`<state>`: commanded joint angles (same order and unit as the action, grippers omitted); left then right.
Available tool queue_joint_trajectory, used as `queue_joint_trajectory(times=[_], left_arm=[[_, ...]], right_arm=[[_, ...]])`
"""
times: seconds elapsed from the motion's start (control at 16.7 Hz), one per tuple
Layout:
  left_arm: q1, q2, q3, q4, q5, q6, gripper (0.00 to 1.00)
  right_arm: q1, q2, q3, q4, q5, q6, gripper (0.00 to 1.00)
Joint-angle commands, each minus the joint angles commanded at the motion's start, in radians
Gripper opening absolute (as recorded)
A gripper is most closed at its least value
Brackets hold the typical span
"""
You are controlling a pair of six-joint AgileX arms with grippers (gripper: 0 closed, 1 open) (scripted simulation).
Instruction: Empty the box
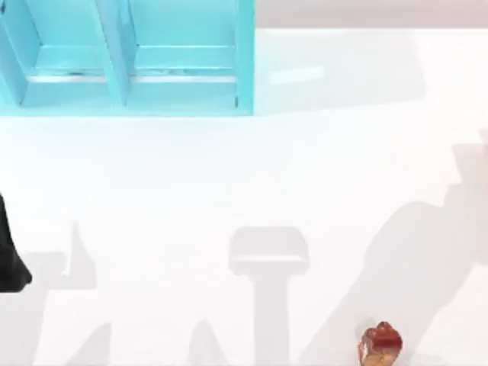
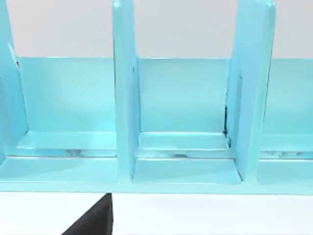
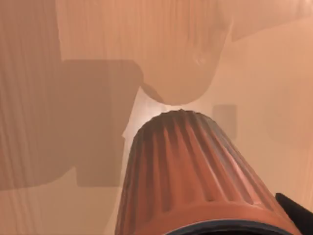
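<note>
Our left arm (image 1: 11, 259) sits at the table's (image 1: 252, 175) left edge by the blue box (image 1: 130, 61); red ribbed thing (image 1: 381, 341) near right; jaws' state unclear.

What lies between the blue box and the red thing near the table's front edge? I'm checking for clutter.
Nothing: in the top view, bare white table with shadows separates the box from the red thing.

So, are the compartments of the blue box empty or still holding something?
Empty, as far as visible: the blue box shows only bare floors and walls in its compartments, in the left wrist and top views.
</note>
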<state>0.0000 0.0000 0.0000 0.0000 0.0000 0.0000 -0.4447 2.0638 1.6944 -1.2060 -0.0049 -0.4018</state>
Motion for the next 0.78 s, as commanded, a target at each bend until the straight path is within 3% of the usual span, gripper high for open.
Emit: queue_joint_trajectory(times=[0.36, 0.78], left_arm=[[0.0, 0.0, 0.0, 0.0, 0.0, 0.0, 1.0], [0.0, 0.0, 0.0, 0.0, 0.0, 0.0, 1.0]], right_arm=[[-0.001, -0.02, 0.285, -0.307, 0.0, -0.001, 0.0], [0.015, -0.026, 0.298, -0.325, 0.001, 0.014, 0.0]])
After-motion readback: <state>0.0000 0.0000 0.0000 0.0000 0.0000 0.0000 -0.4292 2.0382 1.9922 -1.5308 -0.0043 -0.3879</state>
